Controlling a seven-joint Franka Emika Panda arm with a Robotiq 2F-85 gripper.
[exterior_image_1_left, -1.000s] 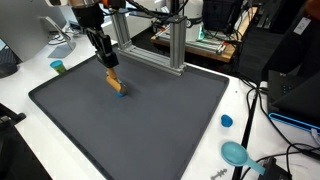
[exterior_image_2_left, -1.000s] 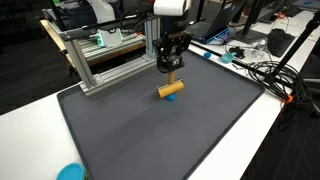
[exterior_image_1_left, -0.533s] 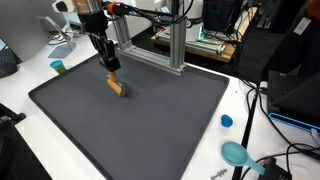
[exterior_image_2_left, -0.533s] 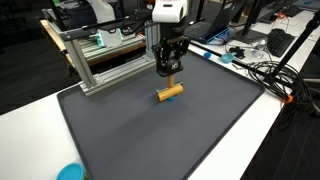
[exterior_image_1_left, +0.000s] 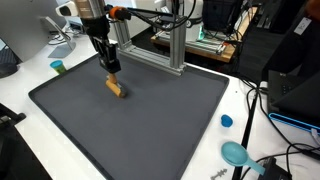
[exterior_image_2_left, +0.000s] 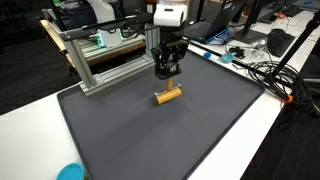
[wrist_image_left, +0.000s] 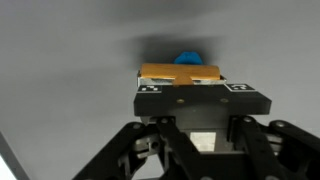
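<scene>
Cylinder, orange wood, has shifted slightly away from aluminium frame (exterior_image_2_left: 100, 62). Black gripper (exterior_image_2_left: 168, 75) followed and sits directly above it. The fingers clasp it.

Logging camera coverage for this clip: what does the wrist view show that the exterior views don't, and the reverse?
Only the wrist view: two small square tags on the gripper's front edge, and the block seen close up from straight above.
Only the exterior views: the whole dark mat, the metal frame behind it, a small blue cap and cables off to the side.
Both: the gripper directly over the orange block.
</scene>
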